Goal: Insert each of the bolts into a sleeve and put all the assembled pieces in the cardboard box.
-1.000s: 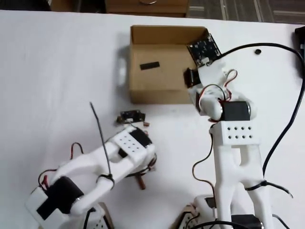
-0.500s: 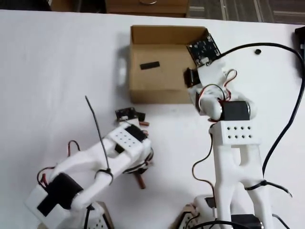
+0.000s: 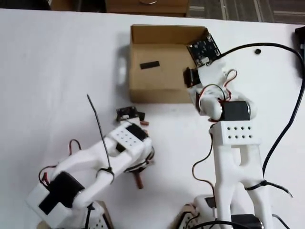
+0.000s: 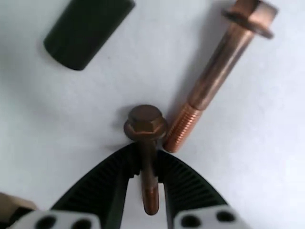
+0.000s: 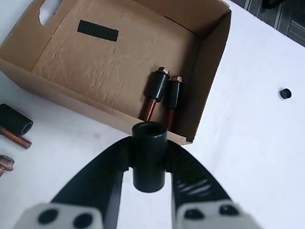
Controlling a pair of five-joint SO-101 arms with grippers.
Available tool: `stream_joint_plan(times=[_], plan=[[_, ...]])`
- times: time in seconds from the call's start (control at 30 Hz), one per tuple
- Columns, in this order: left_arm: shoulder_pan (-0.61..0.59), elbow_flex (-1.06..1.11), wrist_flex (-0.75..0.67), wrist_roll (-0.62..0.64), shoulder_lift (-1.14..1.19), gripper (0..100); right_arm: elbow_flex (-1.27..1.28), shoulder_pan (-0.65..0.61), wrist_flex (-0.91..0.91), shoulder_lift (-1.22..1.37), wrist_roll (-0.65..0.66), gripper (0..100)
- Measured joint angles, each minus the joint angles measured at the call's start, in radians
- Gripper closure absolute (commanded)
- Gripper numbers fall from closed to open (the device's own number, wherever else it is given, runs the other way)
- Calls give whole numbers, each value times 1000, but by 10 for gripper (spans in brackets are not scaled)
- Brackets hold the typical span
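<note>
Bolt (image 4: 145, 125): left gripper (image 4: 148, 160) clamps its shank, head out in front, threaded end back between the jaws.
Sleeve (image 5: 149, 162): right gripper (image 5: 149, 145) pinches it upright, bore open, cardboard box (image 5: 209, 71) just ahead.
Mating: I want thread end and bore coaxial; free thread looks short, though I can't judge well.
Hazard: loose bolt (image 4: 224, 67) just beside my left gripper.

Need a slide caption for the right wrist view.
Right gripper holds a black sleeve near the cardboard box, two sleeved bolts inside.
</note>
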Motion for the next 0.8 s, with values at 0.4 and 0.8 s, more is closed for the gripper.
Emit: stream_joint_plan(times=[0.4, 0.8], plan=[[-43, -232, 267, -38, 9, 976, 0, 0, 0, 0, 0, 978], [-103, -692, 537, -201, -51, 976, -12, 0, 66, 0, 0, 978]])
